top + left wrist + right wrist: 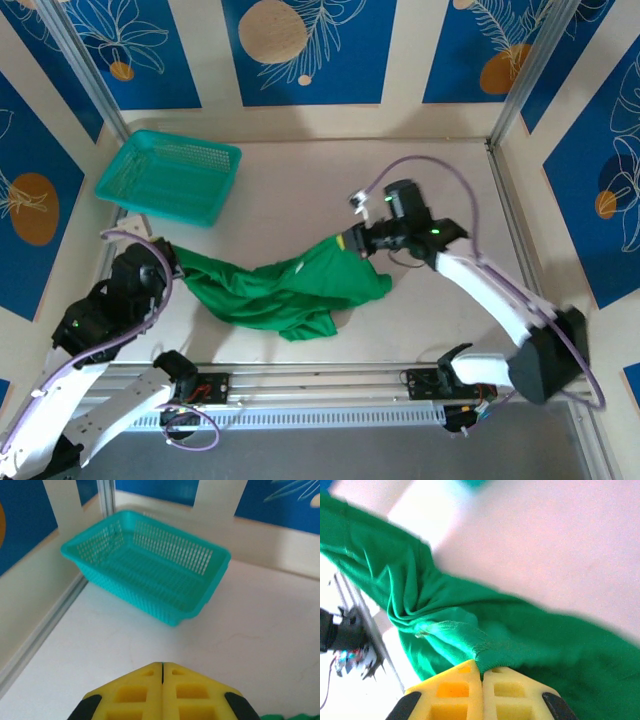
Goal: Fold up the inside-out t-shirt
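Two grippers are found at opposite ends of the inside-out t-shirt, which hangs crumpled and twisted over the table, slightly toward 6 o'clock from its middle. At 10 o'clock a teal basket is set, well apart from the cloth.

At the shirt's 9 o'clock end the left gripper is seen with its fingers pressed together. Nothing is seen between them in its wrist view, and only a sliver of green is glimpsed at the 5 o'clock corner. Whether any cloth is caught there cannot be told. At the shirt's 2 o'clock corner the right gripper is clamped on a small gathered fold of fabric.

If the left end is let go, the whole garment would likely be dragged toward 3 o'clock rather than spread. The right pinch is judged shallow, taken at the fingertips, so the cloth could be lost to a sharp pull. More than one layer may have been gathered, in which case a bundle is held up. The twisted ridge through the middle could be trapped in any fold made before flattening.
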You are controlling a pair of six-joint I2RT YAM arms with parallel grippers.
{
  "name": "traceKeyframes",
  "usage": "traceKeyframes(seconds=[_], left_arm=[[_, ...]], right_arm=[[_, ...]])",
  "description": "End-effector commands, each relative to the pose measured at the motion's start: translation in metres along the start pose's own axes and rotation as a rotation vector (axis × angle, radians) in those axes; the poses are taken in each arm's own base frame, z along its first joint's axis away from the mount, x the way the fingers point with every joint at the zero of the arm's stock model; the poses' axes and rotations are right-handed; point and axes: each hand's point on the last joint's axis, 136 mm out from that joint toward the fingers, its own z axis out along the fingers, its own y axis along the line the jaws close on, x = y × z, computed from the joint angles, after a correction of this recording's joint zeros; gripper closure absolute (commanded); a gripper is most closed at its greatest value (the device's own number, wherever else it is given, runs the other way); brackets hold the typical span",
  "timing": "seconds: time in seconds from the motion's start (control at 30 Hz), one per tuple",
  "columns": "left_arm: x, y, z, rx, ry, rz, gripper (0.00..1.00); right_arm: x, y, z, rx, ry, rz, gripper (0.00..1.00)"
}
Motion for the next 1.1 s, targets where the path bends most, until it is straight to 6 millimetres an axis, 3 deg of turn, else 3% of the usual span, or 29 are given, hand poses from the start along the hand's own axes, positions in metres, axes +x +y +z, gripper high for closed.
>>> traceKeyframes(seconds=[0.0,0.1,0.17,0.27,0.4,0.5,0.57,0.67,0.77,0.93,1.07], left_arm=[[-0.066,-0.01,-0.018,0.03,-0.153,-0.06,1.0],[-0.128,-0.014,-0.05,0.101,-0.293,-0.106,1.0],[-0.163,-0.011,-0.076,0.149,-0.367,-0.154,1.0],[-0.199,-0.011,-0.112,0.27,-0.451,-0.229,1.0],[-0.213,-0.011,-0.139,0.398,-0.494,-0.305,1.0],[-0.212,-0.002,-0.145,0.401,-0.499,-0.347,1.0],[-0.213,0.004,-0.146,0.381,-0.504,-0.361,1.0],[-0.216,0.005,-0.139,0.327,-0.51,-0.358,1.0],[-0.22,-0.015,-0.119,0.299,-0.501,-0.312,1.0],[-0.219,-0.08,-0.059,0.268,-0.445,-0.204,1.0],[-0.219,-0.136,-0.005,0.243,-0.429,-0.115,1.0]], right_arm=[[-0.05,0.017,-0.07,0.085,-0.209,-0.234,1.0],[-0.086,0.034,-0.14,0.229,-0.396,-0.364,1.0],[-0.102,0.045,-0.189,0.317,-0.487,-0.337,1.0],[-0.112,0.083,-0.252,0.326,-0.588,-0.356,1.0],[-0.11,0.121,-0.319,0.332,-0.751,-0.34,1.0],[-0.1,0.122,-0.359,0.408,-0.854,-0.237,1.0],[-0.095,0.118,-0.373,0.455,-0.88,-0.185,1.0],[-0.1,0.104,-0.366,0.51,-0.833,-0.174,1.0],[-0.118,0.078,-0.34,0.585,-0.771,-0.183,1.0],[-0.158,0.019,-0.291,0.767,-0.681,-0.205,1.0],[-0.18,-0.037,-0.248,0.609,-0.623,-0.037,1.0]])
